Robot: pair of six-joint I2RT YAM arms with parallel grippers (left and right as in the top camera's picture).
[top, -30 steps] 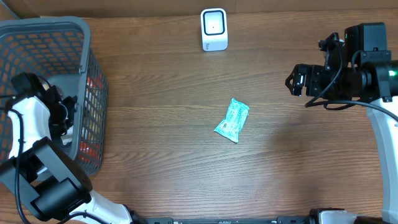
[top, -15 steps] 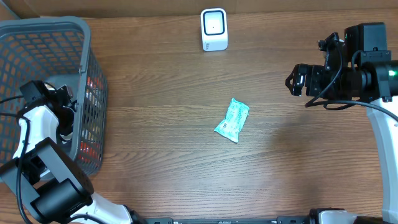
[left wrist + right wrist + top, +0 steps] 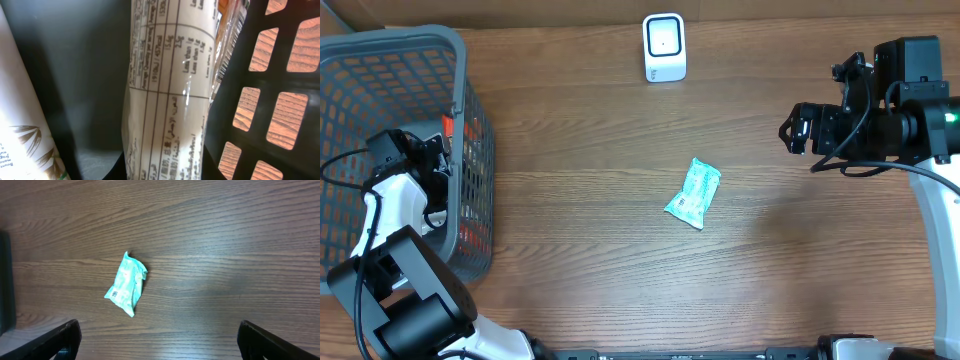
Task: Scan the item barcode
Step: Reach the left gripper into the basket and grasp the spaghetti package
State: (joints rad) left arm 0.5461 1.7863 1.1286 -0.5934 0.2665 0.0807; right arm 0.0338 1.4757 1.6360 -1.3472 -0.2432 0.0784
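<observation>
Your left end effector (image 3: 425, 160) is down inside the grey basket (image 3: 390, 38), close against the wall that faces the open table (image 3: 580, 200). The left wrist view is filled by a clear-wrapped packet (image 3: 170, 100) printed with a nutrition table. It stands roughly upright against the basket's mesh wall (image 3: 225, 125), and wood grain shows through the openings. A white package with a leaf print (image 3: 25, 125) leans beside it, deeper inside the basket. In that view the left end effector is clenched on the packet. From overhead it sits too deep in the basket for the grip to show plainly.

Your right end effector (image 3: 798, 128) hangs above the table well away from the basket, on the far side of everything else. It is released — in its wrist view the two fingertips (image 3: 65, 335) stand wide apart at the bottom corners with only bare wood between them.

The white scanner (image 3: 664, 47) stands on the table beyond the basket's open-table side, near the back edge. A teal pouch (image 3: 694, 193) lies flat on the wood — farther from the basket than the scanner and nearer you.
</observation>
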